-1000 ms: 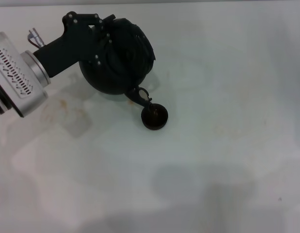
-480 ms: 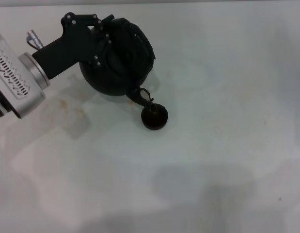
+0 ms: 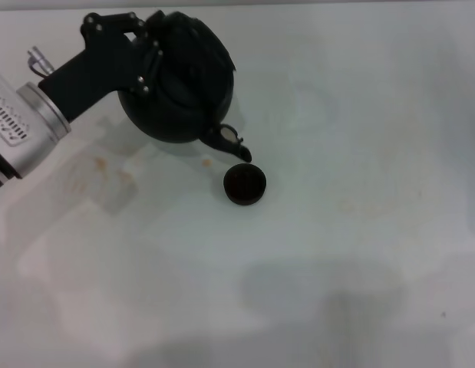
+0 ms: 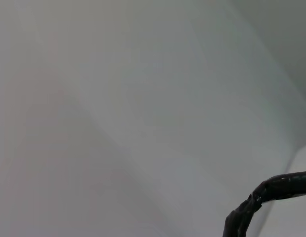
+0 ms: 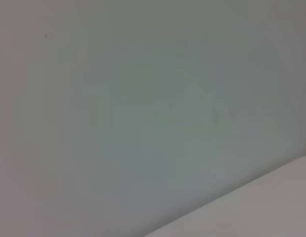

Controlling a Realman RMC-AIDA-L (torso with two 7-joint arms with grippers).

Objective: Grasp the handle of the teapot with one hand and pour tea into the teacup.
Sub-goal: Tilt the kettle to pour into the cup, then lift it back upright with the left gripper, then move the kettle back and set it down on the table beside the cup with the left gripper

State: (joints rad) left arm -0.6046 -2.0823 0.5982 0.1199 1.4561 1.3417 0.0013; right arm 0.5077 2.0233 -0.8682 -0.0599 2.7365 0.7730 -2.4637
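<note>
One arm is at work: the left gripper sits at the far left of the table, against the top of the teapot. Its black body overlaps the handle region, and the pot appears carried by it, but the fingers are masked by pot and housing, so whether they are clamped on the hoop cannot be told. The right gripper is not in view; its wrist camera shows only bare surface.

The teapot is tilted, its lid side turned toward the head camera. Its spout points toward the near right and slightly downward, so the pot's long axis runs from the gripper side through the spout toward the teacup. The spout tip stands just beside the cup's far-left rim, not over its centre. The cup sits upright near the table's middle, apart from the pot body.

Judgement on handling: the pot looks rigid and fairly heavy, its matte surface unlikely to slip; the wrapped hoop is the sound place to hold, at its crown. The cup looks light and easily knocked by the spout.

The left wrist view shows only a dark wrapped curve, probably part of the handle.
</note>
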